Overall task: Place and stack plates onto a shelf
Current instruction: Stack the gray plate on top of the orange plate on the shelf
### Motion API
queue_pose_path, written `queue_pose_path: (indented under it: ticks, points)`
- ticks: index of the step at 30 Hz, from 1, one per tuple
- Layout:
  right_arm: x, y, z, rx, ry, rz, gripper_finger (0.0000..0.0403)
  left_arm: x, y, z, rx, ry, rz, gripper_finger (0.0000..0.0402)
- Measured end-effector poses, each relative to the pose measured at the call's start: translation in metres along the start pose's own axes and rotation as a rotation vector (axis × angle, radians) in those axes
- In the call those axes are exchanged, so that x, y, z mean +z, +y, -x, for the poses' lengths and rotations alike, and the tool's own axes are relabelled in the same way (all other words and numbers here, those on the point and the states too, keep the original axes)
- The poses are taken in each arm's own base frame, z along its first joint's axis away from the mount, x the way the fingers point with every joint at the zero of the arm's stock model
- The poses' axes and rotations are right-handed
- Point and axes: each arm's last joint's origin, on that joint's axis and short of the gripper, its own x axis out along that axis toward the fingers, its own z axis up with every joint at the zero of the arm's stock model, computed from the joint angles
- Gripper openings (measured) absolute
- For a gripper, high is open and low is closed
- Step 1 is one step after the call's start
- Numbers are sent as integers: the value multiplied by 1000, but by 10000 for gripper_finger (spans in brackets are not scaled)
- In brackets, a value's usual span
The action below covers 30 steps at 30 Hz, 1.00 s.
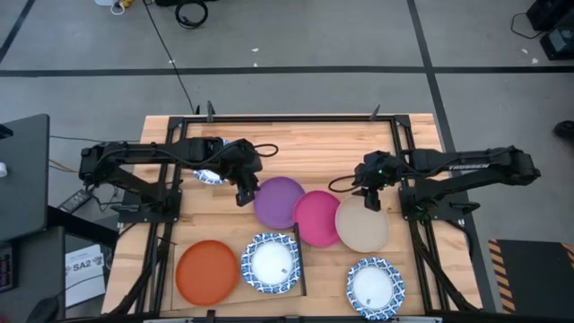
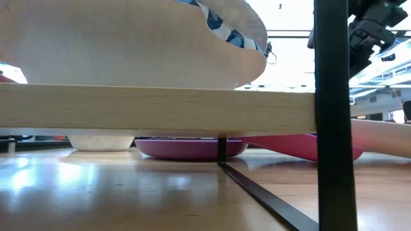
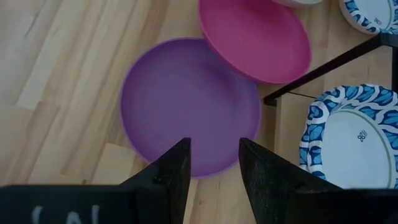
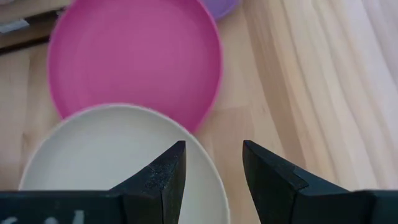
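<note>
My left gripper [image 1: 244, 190] [image 3: 213, 163] is open and hovers over the rim of the purple plate [image 1: 278, 202] [image 3: 189, 106], on the side toward the table's left. My right gripper [image 1: 372, 197] [image 4: 213, 163] is open above the far edge of the beige plate [image 1: 361, 223] [image 4: 118, 162]. The beige plate's edge lies on the magenta plate [image 1: 316, 217] [image 4: 134, 56], whose own edge overlaps the purple one. An orange plate [image 1: 207, 272] and a blue-rimmed plate [image 1: 270, 263] lie side by side on the shelf [image 1: 224, 231].
A second blue-rimmed plate [image 1: 375, 287] lies on the table near its near right corner, and a third [image 1: 211, 174] sits under the left arm. The shelf's dark edge strip [image 1: 301, 269] and a dark post [image 2: 331, 115] stand beside the plates. Dark arm frames flank the table.
</note>
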Motion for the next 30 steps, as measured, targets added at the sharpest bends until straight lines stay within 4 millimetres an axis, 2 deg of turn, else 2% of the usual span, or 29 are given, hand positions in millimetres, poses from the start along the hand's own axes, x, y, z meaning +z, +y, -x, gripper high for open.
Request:
queue_pose_path:
  ticks: [12, 15, 24, 30]
  points:
    - [-19, -2, -22, 27, 0, -10, 165, 0, 0, 0, 0, 0, 0, 142]
    - [-18, -2, -25, 29, -26, -4, 165, 0, 0, 0, 0, 0, 0, 142]
    - [-30, -5, -43, 15, 63, -3, 165, 0, 0, 0, 0, -1, 0, 142]
    - [-31, -5, -52, 11, 100, -6, 165, 0, 0, 0, -1, -3, 0, 142]
